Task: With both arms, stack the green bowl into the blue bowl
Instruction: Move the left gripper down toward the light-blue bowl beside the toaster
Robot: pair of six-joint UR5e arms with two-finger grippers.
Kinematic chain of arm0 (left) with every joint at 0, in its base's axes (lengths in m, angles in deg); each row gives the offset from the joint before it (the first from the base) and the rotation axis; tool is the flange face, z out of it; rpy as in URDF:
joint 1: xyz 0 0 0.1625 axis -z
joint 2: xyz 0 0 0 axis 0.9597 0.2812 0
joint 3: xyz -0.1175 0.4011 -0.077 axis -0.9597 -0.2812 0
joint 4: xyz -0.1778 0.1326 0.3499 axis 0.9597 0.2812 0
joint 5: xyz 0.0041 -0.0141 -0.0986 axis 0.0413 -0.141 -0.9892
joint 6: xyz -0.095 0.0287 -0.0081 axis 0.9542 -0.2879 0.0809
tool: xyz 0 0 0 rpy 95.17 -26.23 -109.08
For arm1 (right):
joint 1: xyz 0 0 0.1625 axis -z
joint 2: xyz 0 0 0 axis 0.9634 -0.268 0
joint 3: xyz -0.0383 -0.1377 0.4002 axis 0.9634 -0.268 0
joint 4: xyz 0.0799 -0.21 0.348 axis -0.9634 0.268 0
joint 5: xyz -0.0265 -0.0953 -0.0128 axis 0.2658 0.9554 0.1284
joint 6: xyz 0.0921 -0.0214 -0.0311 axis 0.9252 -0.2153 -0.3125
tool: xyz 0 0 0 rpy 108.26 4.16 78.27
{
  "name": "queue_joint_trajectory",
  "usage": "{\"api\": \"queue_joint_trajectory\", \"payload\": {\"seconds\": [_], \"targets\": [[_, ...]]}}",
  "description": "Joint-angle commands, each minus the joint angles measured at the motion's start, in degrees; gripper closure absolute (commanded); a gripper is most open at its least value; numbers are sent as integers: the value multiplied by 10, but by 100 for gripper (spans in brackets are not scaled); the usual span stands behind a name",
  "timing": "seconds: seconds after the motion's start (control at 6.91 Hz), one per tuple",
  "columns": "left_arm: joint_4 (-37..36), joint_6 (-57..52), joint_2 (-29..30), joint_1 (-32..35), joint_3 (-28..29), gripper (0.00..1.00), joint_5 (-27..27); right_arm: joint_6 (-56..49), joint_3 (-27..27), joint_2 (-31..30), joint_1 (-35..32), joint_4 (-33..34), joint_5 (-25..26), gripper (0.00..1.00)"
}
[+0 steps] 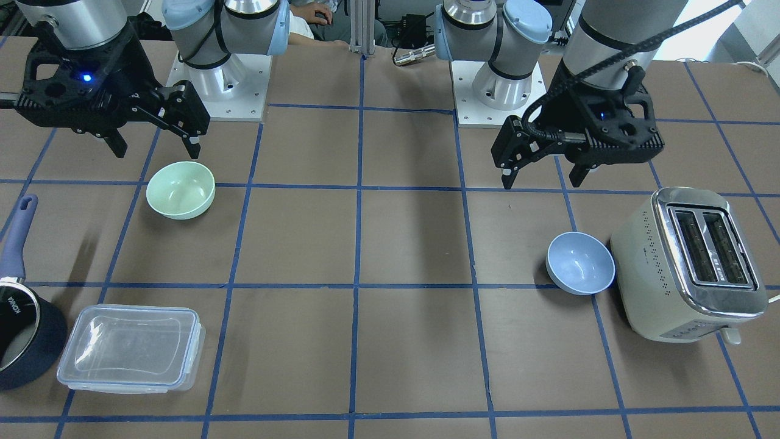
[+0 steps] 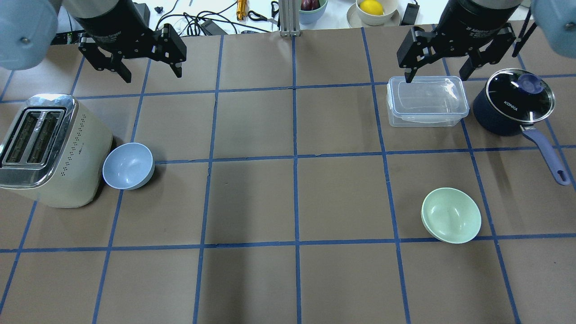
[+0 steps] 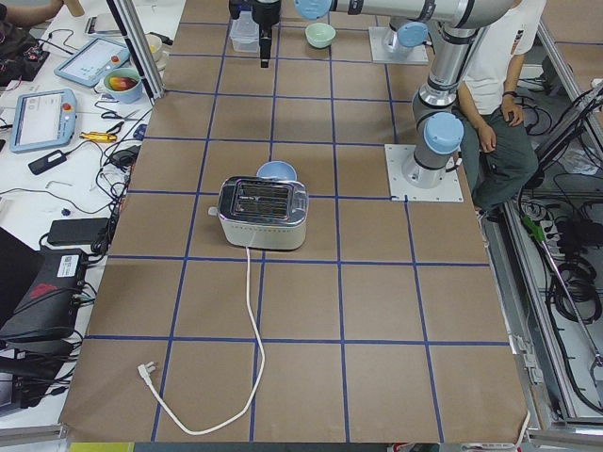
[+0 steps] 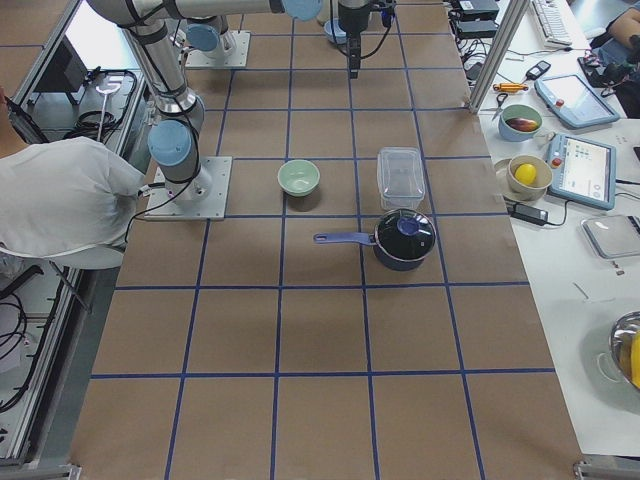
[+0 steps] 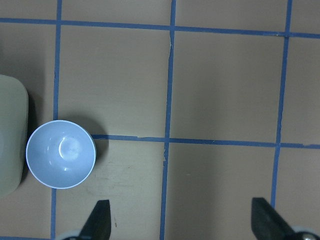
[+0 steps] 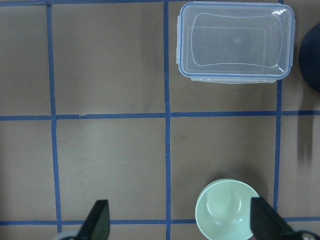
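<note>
Gripper, right, and left gripper: both spread wide, empty, raised above the bench.
Green bowl: upright on the right half, nothing touching it.
Blue bowl: upright, just beside the toaster, well apart from the green one.
Handling: we judge the green bowl light, rigid and glossy, so likely slippery. We would pinch its rim wall, one finger inside and one outside.

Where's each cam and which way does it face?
Front-facing: across the table, facing the robot; left gripper, right gripper.
Overhead: behind robot, looking down; both grippers.
Exterior left: table end by toaster; both arms.
Exterior right: end by saucepan; both arms.
Left wrist: down on blue bowl; fingertips.
Right wrist: down on green bowl; fingertips.
Shared: front-facing and overhead show both bowls.
</note>
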Motion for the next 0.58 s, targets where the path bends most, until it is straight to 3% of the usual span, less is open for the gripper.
{"api": "queue_joint_trajectory", "payload": {"seconds": [0.0,0.43], "targets": [[-27,-11,-29,-5,-48,0,0,1,0,0,0,0,-1,0],[-41,-13,-58,-19,-121,0,9,0,0,0,0,1,-1,0]]}}
